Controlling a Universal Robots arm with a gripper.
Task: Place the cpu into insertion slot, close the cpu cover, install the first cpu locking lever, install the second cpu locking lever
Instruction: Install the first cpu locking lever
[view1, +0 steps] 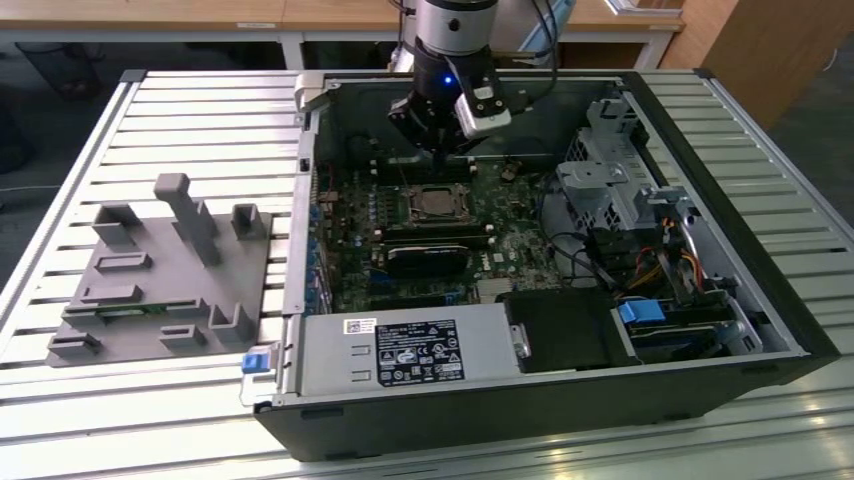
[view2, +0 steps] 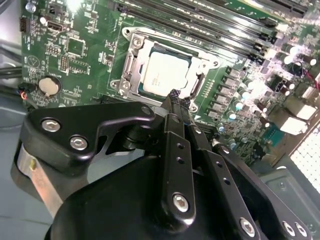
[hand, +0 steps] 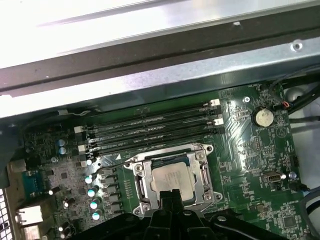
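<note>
The cpu (view2: 164, 75) is a silvery square chip lying flat in the insertion slot (view2: 125, 84) on the green board. In both wrist views the cpu cover (hand: 201, 161) lies down around it as a metal frame, and the chip (hand: 172, 177) shows through its window. A thin lever rod (hand: 116, 158) runs out from the socket's side. My gripper (view2: 176, 96) is shut with nothing in it, and its tips hang just above the socket's edge (hand: 172, 194). In the exterior view the gripper (view1: 438, 152) sits inside the open case, just behind the cpu (view1: 434, 203).
Long black memory slots (hand: 150, 131) run beside the socket, and a black graphics card (view1: 427, 258) lies in front of it. The case walls (view1: 310, 200), a drive cage (view1: 607, 190) and the power supply (view1: 400, 350) box the board in. A grey fixture (view1: 160, 270) stands on the exterior view's left.
</note>
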